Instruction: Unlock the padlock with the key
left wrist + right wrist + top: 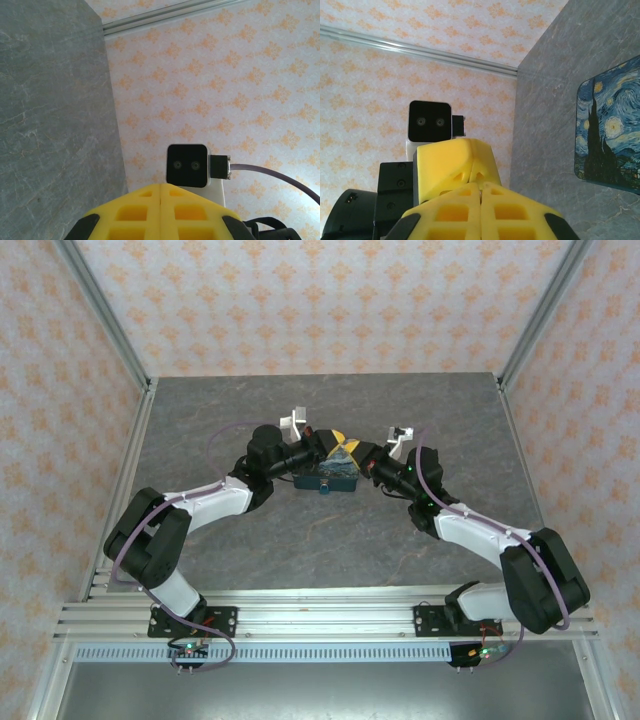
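My two grippers meet tip to tip above the far edge of the Starry Night box. The left gripper is shut, its yellow fingers pressed flat together with nothing showing between them. The right gripper is shut too, and its tips touch the left gripper's yellow fingers. A tiny teal spot at the middle of the box's near side looks like the padlock. The key is hidden; I cannot tell whether either gripper holds it.
The box lies flat on the grey stone-look table, to the right in the right wrist view. Patterned walls and metal frame posts close in the table on three sides. Each wrist camera faces the other.
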`<action>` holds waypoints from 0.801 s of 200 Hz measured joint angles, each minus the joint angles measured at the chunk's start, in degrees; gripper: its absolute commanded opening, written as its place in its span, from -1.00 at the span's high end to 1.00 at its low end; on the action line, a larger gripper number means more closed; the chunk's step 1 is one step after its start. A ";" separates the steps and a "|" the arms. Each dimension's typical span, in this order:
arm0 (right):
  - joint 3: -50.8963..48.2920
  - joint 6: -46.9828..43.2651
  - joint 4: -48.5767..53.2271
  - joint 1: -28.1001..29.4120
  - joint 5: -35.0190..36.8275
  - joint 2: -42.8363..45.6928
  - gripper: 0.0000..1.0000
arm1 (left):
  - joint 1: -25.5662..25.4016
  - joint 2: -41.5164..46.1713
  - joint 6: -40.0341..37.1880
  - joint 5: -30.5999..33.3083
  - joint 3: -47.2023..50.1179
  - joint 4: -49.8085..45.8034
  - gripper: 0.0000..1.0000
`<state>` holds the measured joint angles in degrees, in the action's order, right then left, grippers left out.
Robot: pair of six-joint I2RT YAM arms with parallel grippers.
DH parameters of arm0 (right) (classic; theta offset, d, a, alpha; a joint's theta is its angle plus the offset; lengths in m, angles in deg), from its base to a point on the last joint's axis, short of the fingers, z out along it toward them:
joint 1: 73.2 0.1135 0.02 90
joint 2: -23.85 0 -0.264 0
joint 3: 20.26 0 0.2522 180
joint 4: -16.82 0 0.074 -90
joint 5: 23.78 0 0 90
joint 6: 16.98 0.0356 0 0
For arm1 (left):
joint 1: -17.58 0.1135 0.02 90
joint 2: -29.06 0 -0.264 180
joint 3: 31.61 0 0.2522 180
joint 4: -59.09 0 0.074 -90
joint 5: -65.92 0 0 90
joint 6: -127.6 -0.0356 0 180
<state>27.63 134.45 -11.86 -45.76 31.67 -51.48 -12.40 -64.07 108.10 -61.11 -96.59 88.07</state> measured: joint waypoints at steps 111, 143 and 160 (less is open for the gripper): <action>-1.11 0.28 -0.07 -0.39 0.46 0.07 1.00 | -1.16 1.70 -0.33 2.84 2.51 -1.92 0.00; -1.11 0.17 0.46 -1.31 0.46 0.07 1.00 | 0.26 8.90 -2.29 6.25 6.69 -8.09 -0.49; -1.11 -0.17 1.57 -1.90 0.42 0.04 1.00 | 1.57 13.49 -4.52 8.35 7.41 -13.88 -0.74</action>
<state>26.51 134.28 -10.28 -47.66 32.09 -51.44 -10.83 -50.58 103.58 -52.76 -89.18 74.19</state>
